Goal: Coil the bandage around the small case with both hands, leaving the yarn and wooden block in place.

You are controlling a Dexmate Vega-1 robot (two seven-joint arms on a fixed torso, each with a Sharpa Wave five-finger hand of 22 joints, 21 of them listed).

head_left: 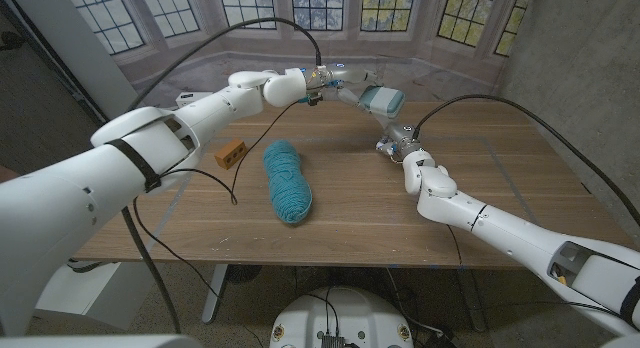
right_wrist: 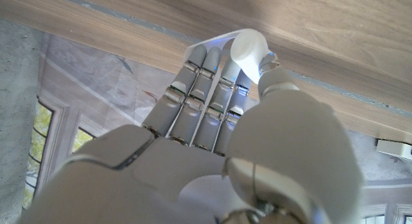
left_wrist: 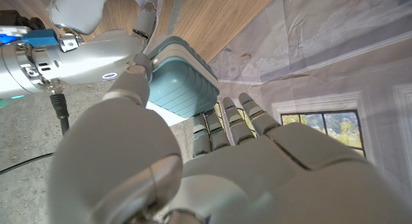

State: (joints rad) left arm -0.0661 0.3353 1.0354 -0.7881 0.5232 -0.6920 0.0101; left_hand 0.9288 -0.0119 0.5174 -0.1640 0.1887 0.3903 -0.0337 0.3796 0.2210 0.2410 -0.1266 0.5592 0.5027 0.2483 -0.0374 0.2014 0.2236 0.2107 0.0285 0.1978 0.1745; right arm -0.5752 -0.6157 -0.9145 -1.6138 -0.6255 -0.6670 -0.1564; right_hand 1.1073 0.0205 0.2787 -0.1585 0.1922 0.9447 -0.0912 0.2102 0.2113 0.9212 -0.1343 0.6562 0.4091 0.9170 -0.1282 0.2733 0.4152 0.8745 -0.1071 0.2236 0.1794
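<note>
The left hand [head_left: 335, 88] holds the small teal case [head_left: 381, 98], ribbed and round-cornered, above the table's far side, while the right hand [head_left: 398, 140] pinches a white bandage roll [right_wrist: 248, 45] near it.

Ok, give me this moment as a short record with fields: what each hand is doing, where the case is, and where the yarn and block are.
left hand: holds the small case up at the table's far side
right hand: pinches a white bandage, just below the case in the head view
yarn: teal skein lying mid-table, apart from both hands
wooden block: on the table, to the left of the yarn
wrapping: cannot tell how far along
</note>
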